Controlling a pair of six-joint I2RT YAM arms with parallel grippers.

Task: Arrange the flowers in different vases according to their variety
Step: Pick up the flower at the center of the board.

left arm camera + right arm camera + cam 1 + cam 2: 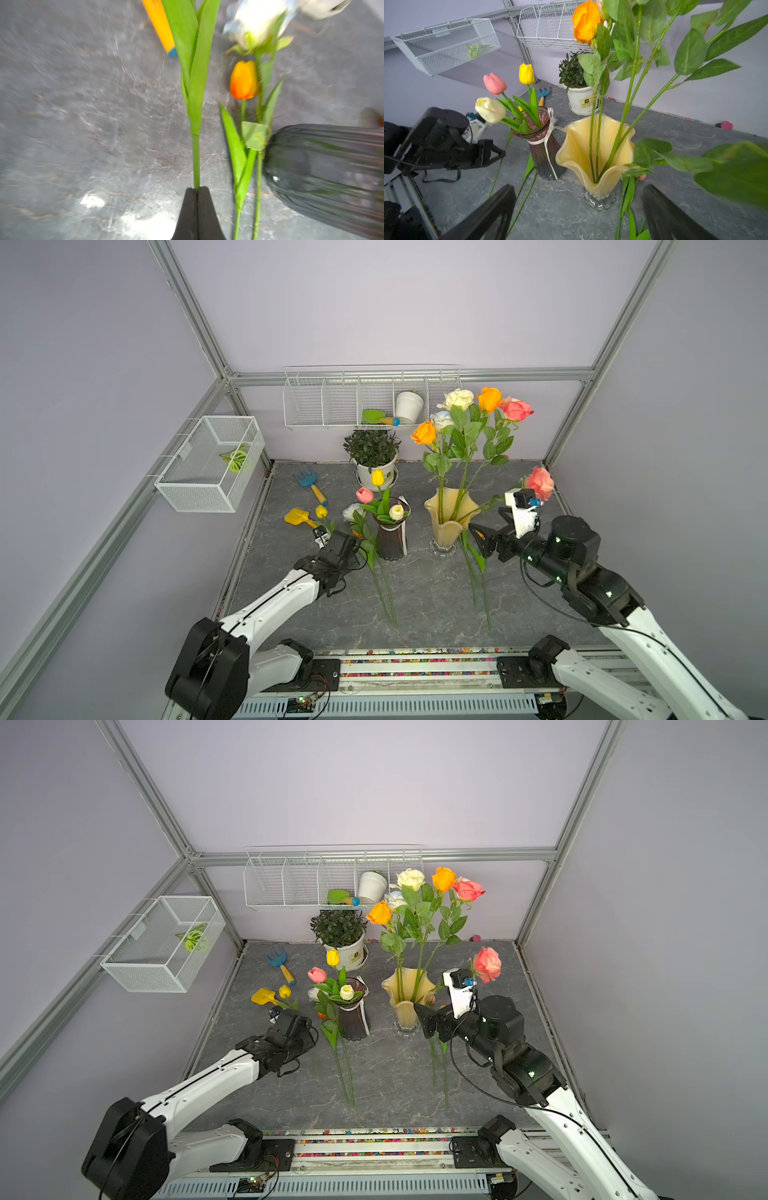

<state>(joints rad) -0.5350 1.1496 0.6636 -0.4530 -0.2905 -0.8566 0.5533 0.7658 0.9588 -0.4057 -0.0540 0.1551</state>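
We see a yellow tulip (321,511) at the left of the grey surface (424,593), its green stem pinched between the pressed-together jaws of the left pincer (197,191). Just right of it, an orange tulip (244,80) and a white-blue rose (255,22) lie on the surface beside the dark purple vase (390,541), which holds three upright tulips (396,512): yellow, pink and cream. Farther right stands the pale yellow vase (436,512), filled with tall roses (458,398) in cream, orange, pink and white. The right pincer (579,186) hangs just right of this vase, jaws spread wide, holding nothing. A pink rose (540,482) leans out above the right arm. Farther off sit a potted plant (372,448), a blue rake (306,479) and a yellow shovel (296,516).
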